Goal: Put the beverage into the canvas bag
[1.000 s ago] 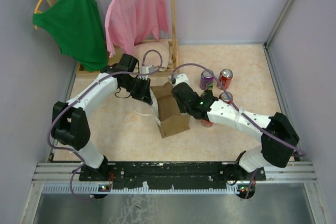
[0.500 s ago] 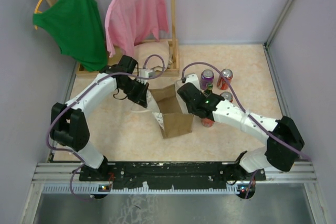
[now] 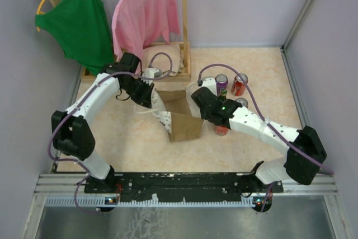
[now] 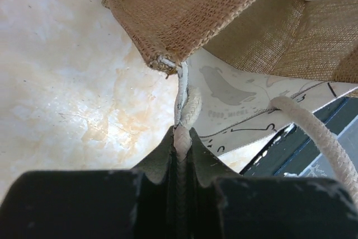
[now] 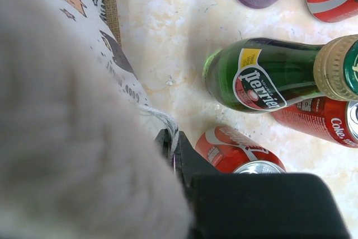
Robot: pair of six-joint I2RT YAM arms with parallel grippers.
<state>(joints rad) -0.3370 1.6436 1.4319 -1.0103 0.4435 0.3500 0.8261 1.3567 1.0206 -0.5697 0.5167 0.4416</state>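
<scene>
Canvas bag (image 3: 187,128) looked light and floppy, best grabbed by its handle and rim: left gripper (image 4: 182,138) pinched shut on one white cord handle (image 4: 190,104), right gripper (image 5: 172,138) on the white cloth rim.

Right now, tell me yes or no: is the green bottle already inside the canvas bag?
No, the green bottle sits on the table beside a red can, outside the canvas bag.
</scene>
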